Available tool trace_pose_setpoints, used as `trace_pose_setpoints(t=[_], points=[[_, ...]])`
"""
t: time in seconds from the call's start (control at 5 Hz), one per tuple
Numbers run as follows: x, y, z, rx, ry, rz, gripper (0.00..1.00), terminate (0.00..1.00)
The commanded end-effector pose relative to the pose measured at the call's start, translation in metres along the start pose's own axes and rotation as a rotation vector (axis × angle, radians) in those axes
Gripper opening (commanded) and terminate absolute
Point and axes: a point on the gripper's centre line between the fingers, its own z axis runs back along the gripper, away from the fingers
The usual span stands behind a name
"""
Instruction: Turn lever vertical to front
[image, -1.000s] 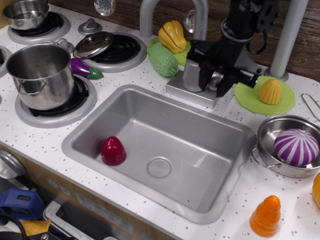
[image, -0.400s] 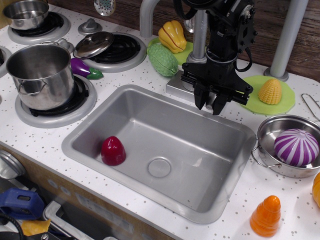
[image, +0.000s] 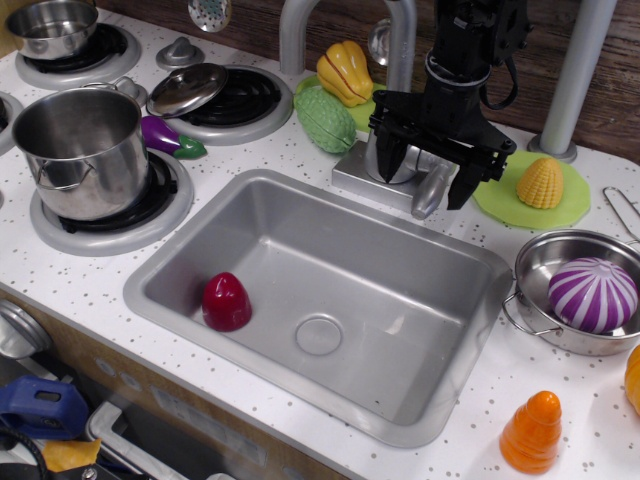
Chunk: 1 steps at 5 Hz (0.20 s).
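Lever (image: 430, 190) and jaws (image: 425, 172) meet at the back edge of the sink (image: 180, 262), near the far edge of the surface (image: 300, 145) and a little right of its middle. Only one view is given, looking down from the front.

In it the lever is a short grey paddle coming off the tap body (image: 385, 160). Its long axis runs down and forward, its rounded tip hanging just over the sink's back rim. That looks close to the front-pointing pose the task asks for, though I cannot tell from this angle whether it is fully there.

The jaws are spread wide, black fingers pointing down, one at the left by the tap body and one at the right beside the green mat (image: 500, 195) that carries the toy corn (image: 540, 182). The lever lies between them, closer to the right finger. I cannot tell whether that finger touches it; nothing is gripped. The single arm comes down from above and behind, in front of the arched spout (image: 345, 20).

Any further push, I judge, would have to come from behind the paddle toward the sink, so the gap between the right finger and the lever is what matters.
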Motion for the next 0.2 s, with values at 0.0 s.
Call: trace_pose_setpoints(t=[0.0], points=[[0.0095,-0.0007,0.0151,-0.01,-0.051,0.001,1.0,1.0]])
